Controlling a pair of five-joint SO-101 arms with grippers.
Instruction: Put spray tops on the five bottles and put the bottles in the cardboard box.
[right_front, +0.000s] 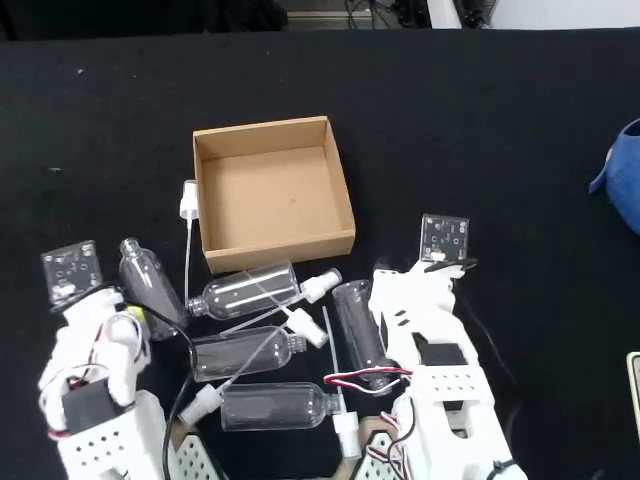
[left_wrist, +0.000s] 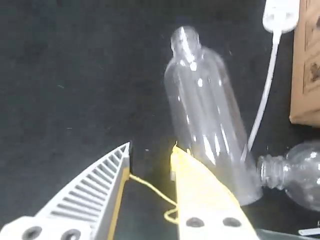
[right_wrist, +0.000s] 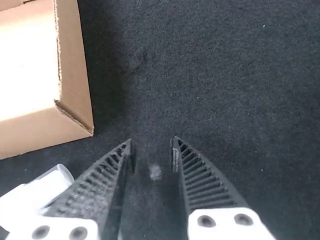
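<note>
We record the cardboard box (right_front: 272, 195) standing on the black table (right_front: 500, 150). Five clear bottles (right_front: 245, 292) lie on their sides just in front of it, with loose spray tops (right_front: 322, 285) among them. The left gripper (left_wrist: 150, 150) has its jaws slightly parted and grips nothing; an open-necked bottle (left_wrist: 210, 115) lies just beside its yellow finger (left_wrist: 200, 195). The right gripper (right_wrist: 151, 145) is likewise parted and unloaded, near a box corner.
</note>
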